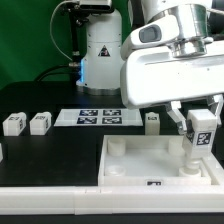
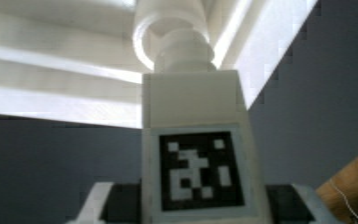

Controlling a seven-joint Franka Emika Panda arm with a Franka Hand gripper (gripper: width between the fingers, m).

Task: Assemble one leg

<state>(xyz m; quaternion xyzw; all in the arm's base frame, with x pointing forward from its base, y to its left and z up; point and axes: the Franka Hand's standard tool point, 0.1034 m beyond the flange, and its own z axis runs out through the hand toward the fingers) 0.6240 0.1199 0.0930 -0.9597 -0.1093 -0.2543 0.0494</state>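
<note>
The only print you can read here is marker tags, black-and-white square patterns without letters: 1 tag (image 1: 201, 138) on each leg (image 1: 194, 156), 1 small tag (image 1: 153, 183) on the front rim of the tray (image 1: 120, 178), and two rows of them on the marker board (image 1: 95, 117), which lies on the black table (image 1: 50, 150) just beyond the tray's far rim. Your gripper (image 1: 200, 122) is closed on the leg at its tagged end and holds it upright over the tray's near corner on the exterior view's right. From the exterior view you cannot tell whether its lower end is seated. The wrist view gives you what that view does not: the leg (image 2: 194, 100) fills the frame with its tag (image 2: 197, 168) large and sharp, grey finger pads (image 2: 112, 206) press its sides, and its far end meets a round socket (image 2: 172, 42) in the tray. Only the exterior view shows you the spare parts: the nearest spare leg (image 1: 152, 121) stands just behind the tray's far rim, while the middle spare leg (image 1: 40, 122) and the farthest spare leg (image 1: 13, 123) stand well off toward the exterior view's left of the tray.
</note>
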